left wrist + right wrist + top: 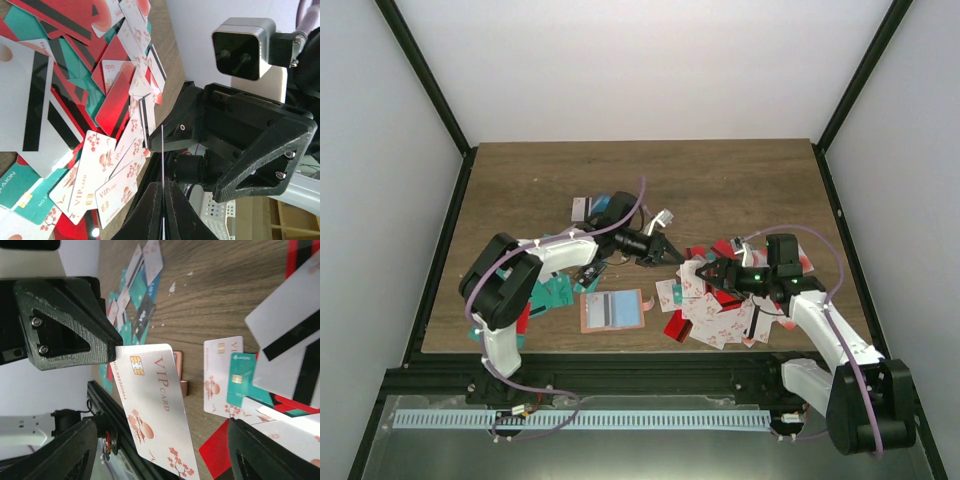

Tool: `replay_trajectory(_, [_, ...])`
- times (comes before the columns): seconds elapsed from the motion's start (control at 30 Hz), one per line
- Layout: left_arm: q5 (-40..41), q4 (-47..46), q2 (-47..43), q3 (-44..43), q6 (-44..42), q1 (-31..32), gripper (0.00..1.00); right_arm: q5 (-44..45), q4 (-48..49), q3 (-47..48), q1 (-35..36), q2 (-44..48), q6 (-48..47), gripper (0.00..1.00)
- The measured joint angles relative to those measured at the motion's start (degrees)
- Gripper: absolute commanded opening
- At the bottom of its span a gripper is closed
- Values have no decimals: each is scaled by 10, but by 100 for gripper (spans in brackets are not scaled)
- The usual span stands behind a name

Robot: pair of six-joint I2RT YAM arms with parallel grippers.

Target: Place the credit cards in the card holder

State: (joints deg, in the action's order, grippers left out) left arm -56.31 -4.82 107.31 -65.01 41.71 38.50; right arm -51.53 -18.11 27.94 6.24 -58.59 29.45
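Note:
My left gripper (670,252) is shut on a white VIP credit card (155,405). The card shows edge-on between the left fingers in the left wrist view (162,150). My right gripper (705,272) faces it, open, and its fingers (55,450) stand wide on either side of the card without touching it. The left gripper's tip (107,342) pinches the card's top corner. The salmon-pink card holder (612,310) lies open on the table below and to the left, with a striped card on it. Its edge shows behind the card (183,387).
A heap of red, white and teal cards (720,315) lies under the right gripper. Teal cards (555,290) lie beside the left arm. A few cards (588,207) lie further back. The black frame rail (640,365) runs along the table's near edge.

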Motion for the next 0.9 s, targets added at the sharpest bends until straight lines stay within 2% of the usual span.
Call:
replay_trajectory(0.43, [-21, 15, -30, 4, -2, 0, 4, -95, 36, -9, 0, -5, 1, 49])
replay_trajectory(0.73, [-26, 15, -31, 4, 1, 1, 4, -132, 71, -23, 0, -9, 20, 11])
replay_trajectory(0.83, [-29, 15, -35, 4, 2, 1, 4, -137, 80, -27, 0, -9, 28, 1])
replay_trajectory(0.9, [-26, 16, -37, 4, 2, 0, 4, -145, 88, -28, 0, -9, 34, 1])
